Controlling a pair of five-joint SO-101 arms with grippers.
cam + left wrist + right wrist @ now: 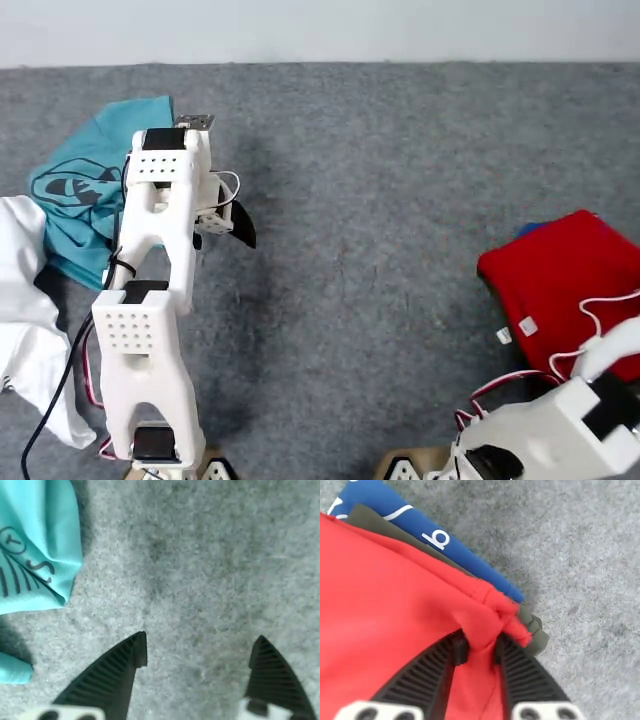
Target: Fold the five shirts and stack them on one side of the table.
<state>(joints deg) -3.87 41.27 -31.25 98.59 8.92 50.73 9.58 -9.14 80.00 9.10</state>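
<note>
Shirts lie in two groups at opposite ends of the grey felt-covered worktop [380, 200]. At the right arm's end, a folded red fabric shirt [395, 605] tops a pile, with an olive-green cloth shirt [532, 627] under it and a dark blue shirt with white lettering [395, 510] at the bottom, their edges stepped so each one peeks out. This looks like the chosen stacking side. The right claw [479, 647] is pinching a bunched corner of the red shirt's edge between its ribbed black fingers [435, 670], most likely to settle or square that top layer on the pile, though it could equally be about to let go.

At the other end, a crumpled teal printed shirt [80, 200] and a loose white shirt [25, 300] wait unfolded, the two overlapping. The left claw [200, 645] hangs just above bare worktop beside the teal shirt's edge, spread wide and holding nothing. It is apart from the cloth, placed as if ready to take that shirt next. By this reckoning three shirts are stacked and two remain, the teal one being the nearer pick.
</note>
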